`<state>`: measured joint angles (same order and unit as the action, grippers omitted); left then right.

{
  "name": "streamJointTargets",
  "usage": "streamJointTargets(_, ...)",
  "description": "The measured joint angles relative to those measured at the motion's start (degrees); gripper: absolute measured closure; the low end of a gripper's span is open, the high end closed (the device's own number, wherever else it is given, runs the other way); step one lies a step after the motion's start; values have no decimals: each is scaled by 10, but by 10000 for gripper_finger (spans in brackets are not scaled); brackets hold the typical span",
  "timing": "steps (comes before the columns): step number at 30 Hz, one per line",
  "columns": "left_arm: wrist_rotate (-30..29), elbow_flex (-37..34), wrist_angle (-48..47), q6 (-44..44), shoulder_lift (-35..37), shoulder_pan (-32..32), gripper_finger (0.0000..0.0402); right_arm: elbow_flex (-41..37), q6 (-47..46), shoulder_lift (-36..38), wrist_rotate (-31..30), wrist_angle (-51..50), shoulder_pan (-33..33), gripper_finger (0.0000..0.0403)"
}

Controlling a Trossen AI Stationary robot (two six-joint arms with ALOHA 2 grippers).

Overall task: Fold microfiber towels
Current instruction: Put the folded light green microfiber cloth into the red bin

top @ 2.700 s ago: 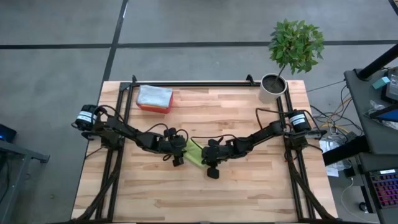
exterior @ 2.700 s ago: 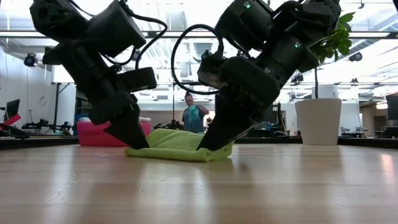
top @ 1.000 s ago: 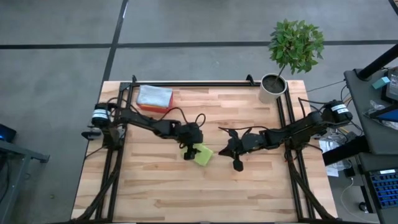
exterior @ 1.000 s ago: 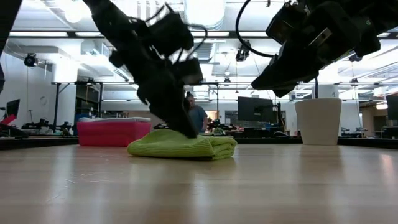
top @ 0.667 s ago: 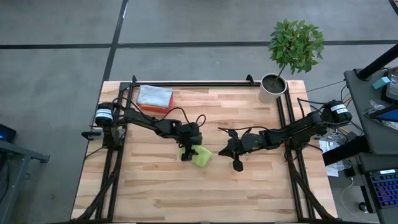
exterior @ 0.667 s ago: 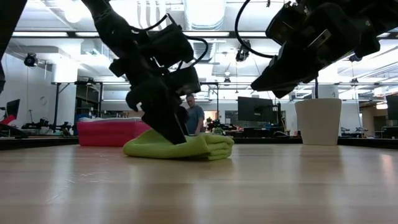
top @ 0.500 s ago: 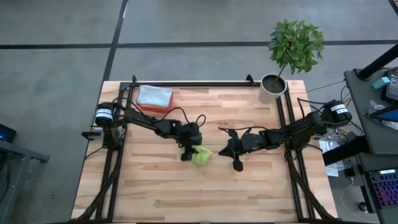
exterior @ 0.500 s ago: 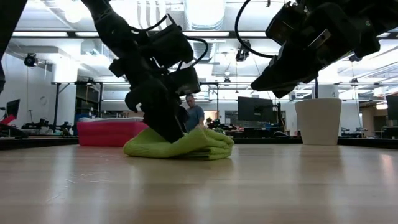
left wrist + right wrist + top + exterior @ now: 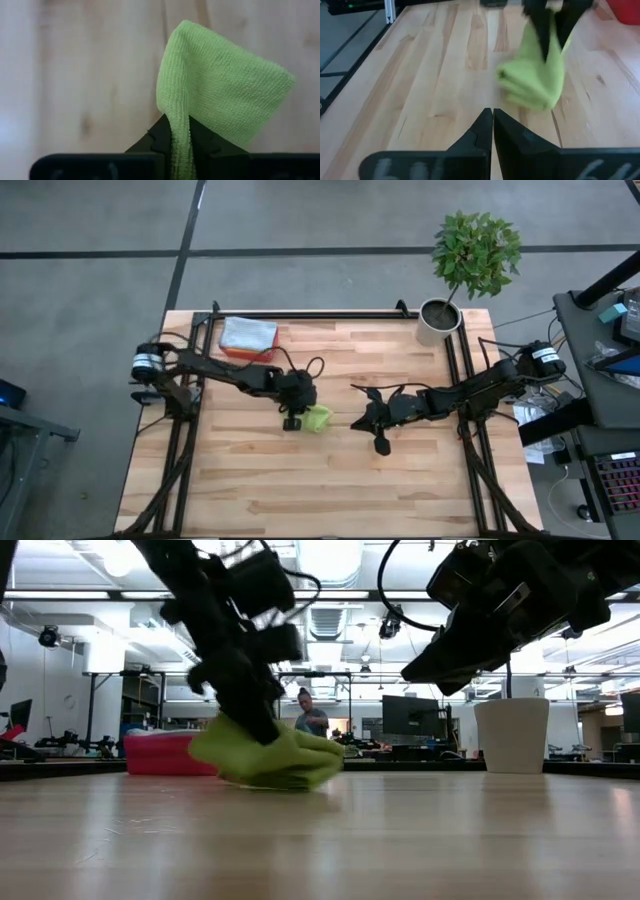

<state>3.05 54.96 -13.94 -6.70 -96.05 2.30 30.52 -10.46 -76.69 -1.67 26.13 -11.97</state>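
Pink-red bin [image 9: 247, 338] and potted plant [image 9: 470, 265] behind towel [image 9: 317, 418].

no text, label, brand, number or sign can be read in any of the views.
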Motion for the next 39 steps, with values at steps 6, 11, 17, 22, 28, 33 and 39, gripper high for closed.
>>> streamJointTargets(6,-119,1,-135,-71,110,22,383,0,1,0,0,4,0,394)
streamJointTargets(11,-140,1,-197,-106,216,95,383,0,1,0,0,9,0,394)
streamJointTargets(17,-139,1,-254,-168,307,231,384,0,6,0,0,20,0,394)
streamJointTargets(22,-35,1,-262,-205,328,357,396,0,7,1,0,21,0,394)
streamJointTargets(28,65,2,-293,-228,299,481,396,0,6,1,0,21,1,394)
streamJointTargets(33,83,6,-292,-243,246,537,397,0,6,1,0,21,8,394)
streamJointTargets(39,97,15,-290,-281,185,565,397,0,4,1,0,21,15,394)
